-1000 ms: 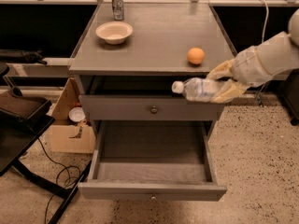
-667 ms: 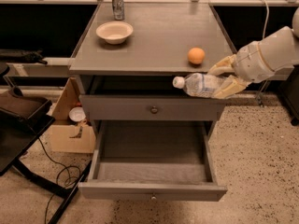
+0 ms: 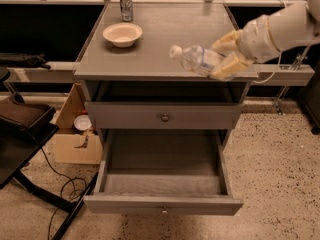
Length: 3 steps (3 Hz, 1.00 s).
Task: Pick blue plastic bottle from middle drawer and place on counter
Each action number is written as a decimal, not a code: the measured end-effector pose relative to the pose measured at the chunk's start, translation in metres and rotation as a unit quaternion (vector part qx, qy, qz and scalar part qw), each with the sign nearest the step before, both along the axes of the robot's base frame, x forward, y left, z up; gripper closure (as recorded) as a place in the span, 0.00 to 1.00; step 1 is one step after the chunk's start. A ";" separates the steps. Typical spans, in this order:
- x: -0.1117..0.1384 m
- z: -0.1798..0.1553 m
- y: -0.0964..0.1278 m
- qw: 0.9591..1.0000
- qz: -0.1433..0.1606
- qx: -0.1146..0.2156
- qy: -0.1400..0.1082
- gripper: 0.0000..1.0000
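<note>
My gripper [image 3: 226, 55] is shut on the blue plastic bottle [image 3: 196, 59], a clear bottle with a white cap pointing left. It holds the bottle on its side just above the front right part of the counter [image 3: 150, 39]. The arm comes in from the upper right. The middle drawer [image 3: 162, 171] stands pulled open below, its grey floor bare. The bottle hides the orange fruit that lay on the counter.
A beige bowl [image 3: 122, 34] sits at the counter's back left, with a silver metal can [image 3: 125, 3] behind it. A closed shallower drawer [image 3: 163, 115] lies under the counter. A cardboard box [image 3: 70, 131] and a black stand [image 3: 25, 129] are on the floor at left.
The gripper has lifted the bottle up and left, from the counter's front right edge to above the counter surface, now covering the orange.
</note>
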<state>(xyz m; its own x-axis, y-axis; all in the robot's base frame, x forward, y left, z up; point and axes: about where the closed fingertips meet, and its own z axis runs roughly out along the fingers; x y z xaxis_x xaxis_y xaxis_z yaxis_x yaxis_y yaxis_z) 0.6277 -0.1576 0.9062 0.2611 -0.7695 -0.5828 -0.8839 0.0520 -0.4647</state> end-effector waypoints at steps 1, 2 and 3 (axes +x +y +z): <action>0.041 0.053 0.033 0.995 -0.044 0.080 -0.028 1.00; 0.081 0.095 0.038 0.979 -0.092 0.174 -0.061 1.00; 0.136 0.117 0.026 0.946 -0.151 0.273 -0.088 1.00</action>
